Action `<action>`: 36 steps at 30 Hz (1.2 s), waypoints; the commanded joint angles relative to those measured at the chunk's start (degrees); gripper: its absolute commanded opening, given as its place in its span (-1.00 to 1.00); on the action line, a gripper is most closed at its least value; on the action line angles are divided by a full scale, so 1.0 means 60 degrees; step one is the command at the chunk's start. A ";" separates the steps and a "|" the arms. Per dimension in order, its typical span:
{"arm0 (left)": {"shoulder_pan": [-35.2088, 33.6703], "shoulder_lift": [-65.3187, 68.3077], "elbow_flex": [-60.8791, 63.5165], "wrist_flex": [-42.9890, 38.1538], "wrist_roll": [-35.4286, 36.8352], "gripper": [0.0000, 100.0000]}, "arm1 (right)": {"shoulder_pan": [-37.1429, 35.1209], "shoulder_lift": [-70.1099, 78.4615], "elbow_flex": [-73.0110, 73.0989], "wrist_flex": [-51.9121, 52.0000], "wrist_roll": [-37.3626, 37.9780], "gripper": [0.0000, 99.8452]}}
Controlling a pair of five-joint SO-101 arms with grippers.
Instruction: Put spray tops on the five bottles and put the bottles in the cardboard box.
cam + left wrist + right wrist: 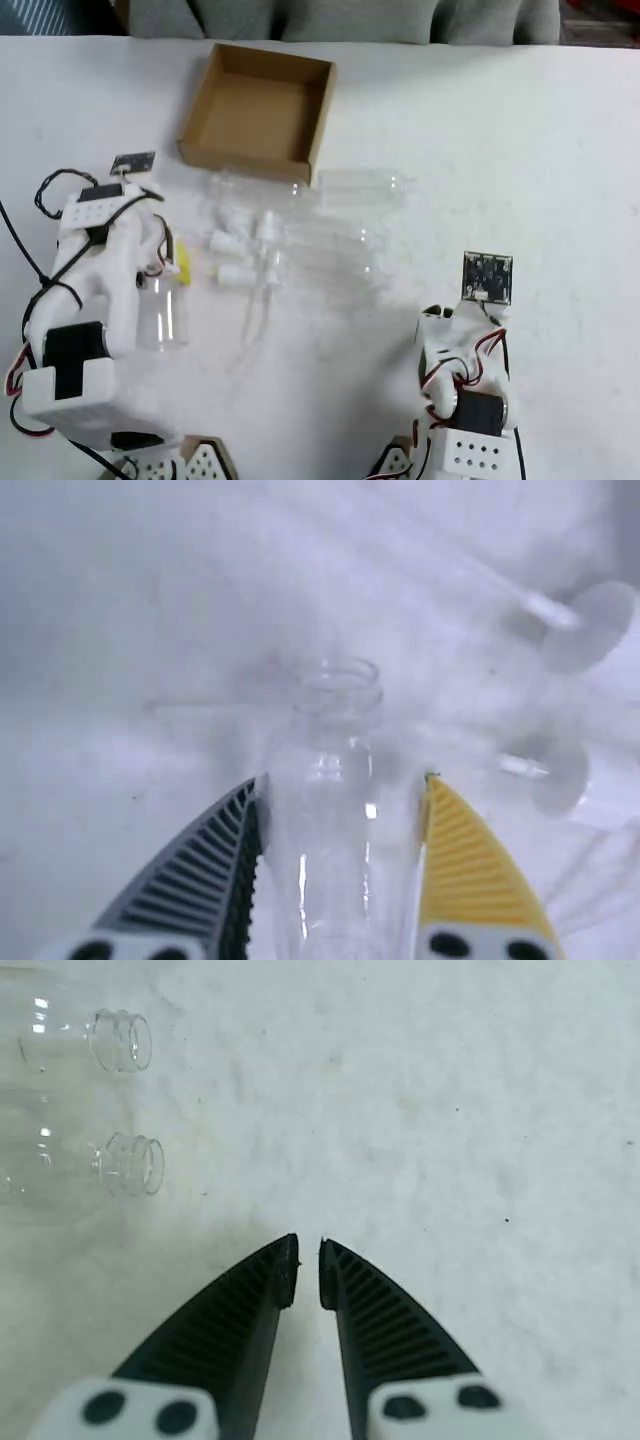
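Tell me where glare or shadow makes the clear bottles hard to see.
High view: the lying bottles almost melt into the white table, marked by faint glints alone. Left wrist view: bright streaks run down the held bottle in the left gripper. Right wrist view: small glints on two bottles.

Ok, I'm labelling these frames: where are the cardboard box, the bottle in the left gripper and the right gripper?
cardboard box point(256, 110), high view, bare inner floor.
bottle point(335, 810), left wrist view, clear body below the neck.
right gripper point(307, 1260), right wrist view, midway between its fingertips.
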 commanded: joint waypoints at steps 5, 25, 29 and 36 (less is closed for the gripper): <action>-0.0022 -0.1326 -0.0147 -0.0190 -0.0132 -0.78 | -0.0066 -0.0081 0.0015 0.0051 0.0132 -0.97; 0.1502 -0.8256 0.0835 -0.0718 0.1744 -0.77 | -0.0007 -0.0081 0.0015 -0.0300 0.0117 -0.97; 0.1253 -0.9048 0.1582 -0.1260 0.1758 -0.77 | -0.0007 -0.0081 0.0015 -0.0300 0.0117 -0.97; -0.0623 -1.0234 0.3121 -0.2579 0.1832 -0.77 | 0.0022 -0.0081 -0.0029 -0.0286 0.0132 -0.97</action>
